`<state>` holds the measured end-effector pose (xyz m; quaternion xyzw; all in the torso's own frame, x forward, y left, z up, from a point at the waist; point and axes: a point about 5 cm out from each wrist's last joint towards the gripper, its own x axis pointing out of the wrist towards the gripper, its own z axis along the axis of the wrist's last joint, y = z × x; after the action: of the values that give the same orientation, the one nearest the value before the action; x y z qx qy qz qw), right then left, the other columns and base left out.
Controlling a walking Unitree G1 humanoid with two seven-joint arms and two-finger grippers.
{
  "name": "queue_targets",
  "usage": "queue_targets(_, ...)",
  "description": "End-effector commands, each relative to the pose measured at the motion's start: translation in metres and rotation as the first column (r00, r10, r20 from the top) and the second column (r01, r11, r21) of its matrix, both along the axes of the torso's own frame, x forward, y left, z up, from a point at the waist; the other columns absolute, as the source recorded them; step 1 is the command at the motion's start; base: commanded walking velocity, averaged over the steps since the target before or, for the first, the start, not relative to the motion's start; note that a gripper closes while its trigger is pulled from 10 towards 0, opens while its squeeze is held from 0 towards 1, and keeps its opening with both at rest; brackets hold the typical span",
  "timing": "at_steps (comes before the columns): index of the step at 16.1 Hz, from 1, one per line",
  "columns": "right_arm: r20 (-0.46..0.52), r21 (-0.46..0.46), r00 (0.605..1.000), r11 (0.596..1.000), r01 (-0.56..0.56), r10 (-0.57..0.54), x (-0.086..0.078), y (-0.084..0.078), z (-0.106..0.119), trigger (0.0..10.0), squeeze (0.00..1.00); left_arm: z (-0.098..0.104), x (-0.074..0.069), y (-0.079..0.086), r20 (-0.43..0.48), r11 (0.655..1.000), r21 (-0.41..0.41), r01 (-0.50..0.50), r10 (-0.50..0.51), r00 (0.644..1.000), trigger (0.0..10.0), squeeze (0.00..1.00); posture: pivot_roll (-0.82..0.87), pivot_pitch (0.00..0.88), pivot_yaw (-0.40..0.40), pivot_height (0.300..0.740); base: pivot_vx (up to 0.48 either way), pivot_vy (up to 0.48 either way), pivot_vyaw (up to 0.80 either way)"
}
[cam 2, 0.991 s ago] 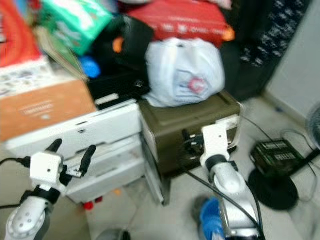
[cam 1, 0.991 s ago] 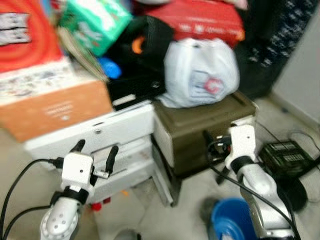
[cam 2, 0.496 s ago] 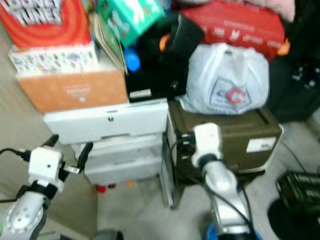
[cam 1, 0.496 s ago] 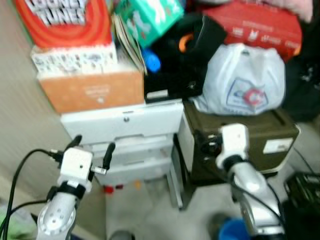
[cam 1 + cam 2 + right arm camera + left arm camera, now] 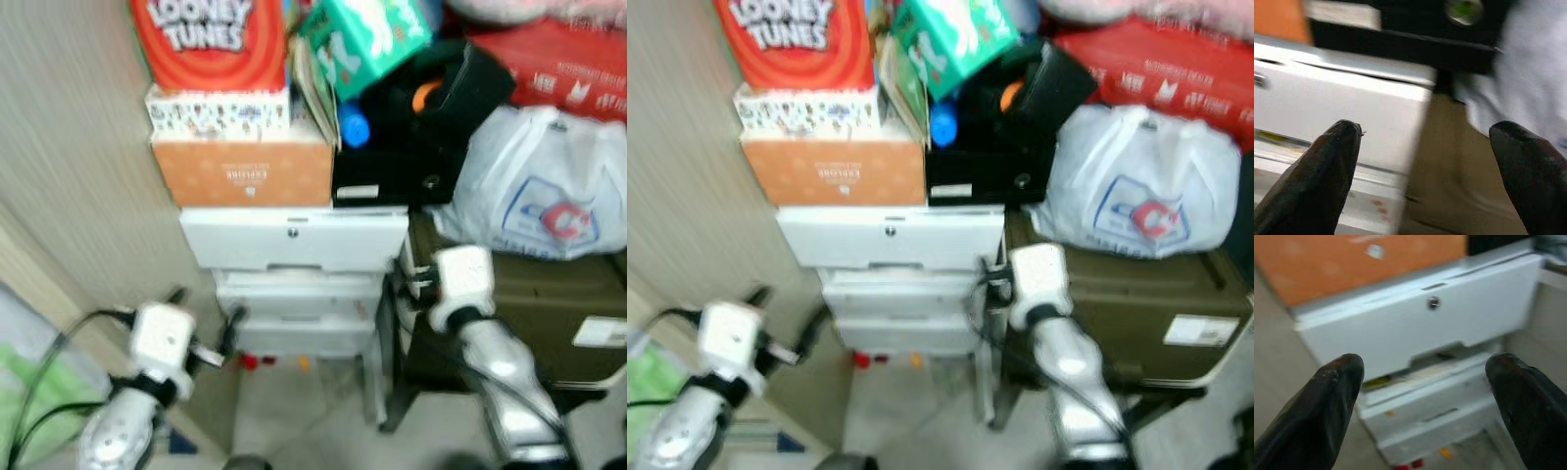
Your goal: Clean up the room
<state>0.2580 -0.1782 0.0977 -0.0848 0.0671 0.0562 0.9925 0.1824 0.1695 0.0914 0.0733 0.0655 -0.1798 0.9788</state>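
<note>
A white drawer unit (image 5: pixel 294 240) stands against the beige wall, its lower drawers slightly ajar. On top of it lie an orange box (image 5: pixel 243 174), a patterned box and a red Looney Tunes box (image 5: pixel 208 39). My left gripper (image 5: pixel 206 308) hovers low in front of the unit's left side, open and holding nothing; the left wrist view looks between its fingers (image 5: pixel 1327 401) at the drawer fronts. My right gripper (image 5: pixel 1425 129) is open and empty, held at the gap between the drawer unit and an olive-green case (image 5: pixel 549 304).
A white plastic bag (image 5: pixel 544 191) sits on the olive case, with a black bag (image 5: pixel 421 127), a green pack (image 5: pixel 367 34) and a red box (image 5: pixel 568 73) piled behind. Small red and orange bits (image 5: pixel 250 362) lie on the floor under the drawers. Something green (image 5: pixel 29 392) shows at lower left.
The camera has swung left: the pile has shifted right in the picture and the blue bucket and black device on the floor have left the frame. Both grippers have stayed open.
</note>
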Motion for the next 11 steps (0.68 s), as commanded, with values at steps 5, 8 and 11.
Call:
queue_targets(5, -0.002, -0.005, 1.0, 1.0, 0.016, -0.016, 0.004, -0.002, 0.0, 10.0, 0.0, -0.003, -0.003, 0.0, -0.088, 0.991, -0.047, 0.125, -0.128, 0.988, 10.0, 0.0, -0.04, 0.0, -0.023, 0.74, 0.0, 0.0, 0.64)
queue_targets(8, -0.006, -0.002, 1.0, 1.0, 0.024, -0.024, 0.004, -0.003, -0.002, 10.0, 0.0, -0.008, -0.012, 0.001, -0.158, 0.978, -0.077, 0.192, -0.203, 0.966, 10.0, 0.0, -0.04, 0.0, -0.023, 0.74, 0.0, 0.0, 0.8)
queue_targets(11, -0.014, -0.015, 1.0, 1.0, 0.023, -0.023, 0.007, -0.004, -0.004, 10.0, 0.0, -0.011, -0.022, 0.004, -0.235, 0.958, -0.132, 0.255, -0.28, 0.931, 10.0, 0.0, -0.03, 0.0, -0.027, 0.74, 0.0, 0.0, 0.8)
